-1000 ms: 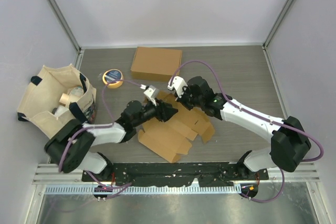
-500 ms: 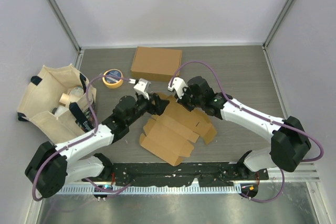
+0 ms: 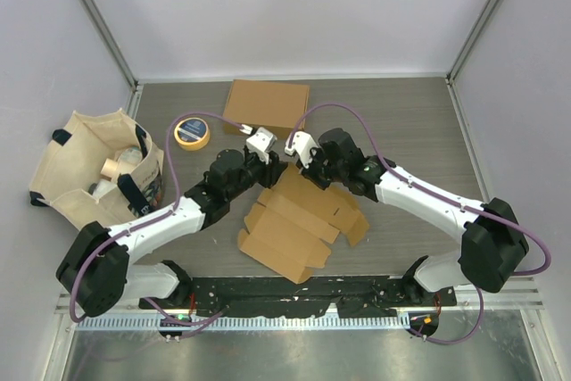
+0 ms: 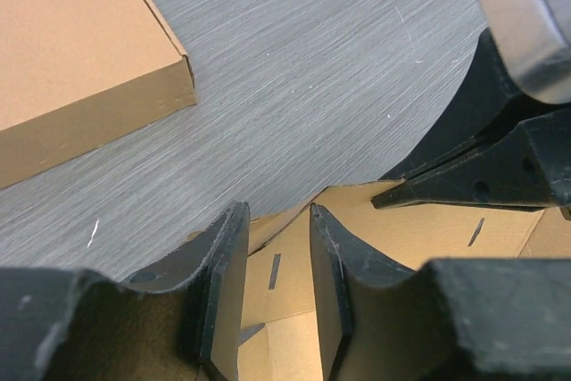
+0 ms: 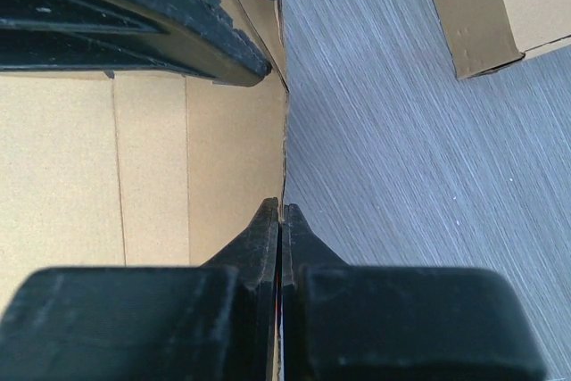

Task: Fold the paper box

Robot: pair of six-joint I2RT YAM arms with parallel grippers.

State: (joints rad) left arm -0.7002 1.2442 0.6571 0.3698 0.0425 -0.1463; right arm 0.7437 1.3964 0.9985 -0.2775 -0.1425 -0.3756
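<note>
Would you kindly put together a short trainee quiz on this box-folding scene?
1. True or false: the right hand is shut on an edge of the flat cardboard.
2. Which lies nearest the tote bag? A) tape roll B) folded box C) right hand
3. Fill in: the left hand has its fingers ____, with cardboard showing between them.
Key: 1 true; 2 A; 3 apart.

Bright, even light; soft shadows; wrist views blur up close.
</note>
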